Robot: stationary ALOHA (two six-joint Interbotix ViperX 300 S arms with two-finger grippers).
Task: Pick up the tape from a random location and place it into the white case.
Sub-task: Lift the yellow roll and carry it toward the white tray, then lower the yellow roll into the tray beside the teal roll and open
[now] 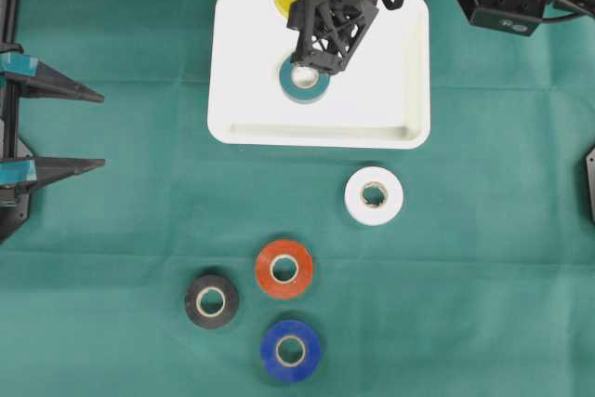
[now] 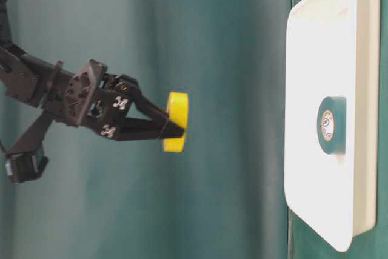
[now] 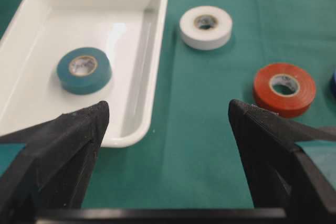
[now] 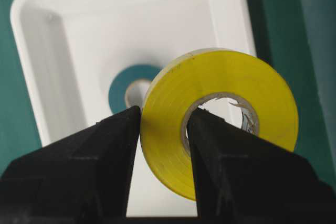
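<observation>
My right gripper [image 2: 173,127] is shut on a yellow tape roll [image 2: 177,119], one finger through its hole and the other on its outer face. It hangs well above the white case [image 2: 303,59], over the far part. From the right wrist, the yellow tape [image 4: 226,82] fills the view with the white case [image 4: 63,77] below. A teal tape roll [image 1: 297,92] lies flat inside the white case [image 1: 232,118]. My left gripper [image 1: 100,130] stands open at the table's left edge, with nothing between its fingers [image 3: 79,129].
On the green cloth in front of the case lie a white roll [image 1: 374,195], a red roll [image 1: 284,269], a black roll [image 1: 212,301] and a blue roll [image 1: 291,350]. The right arm's body reaches in over the case's far edge.
</observation>
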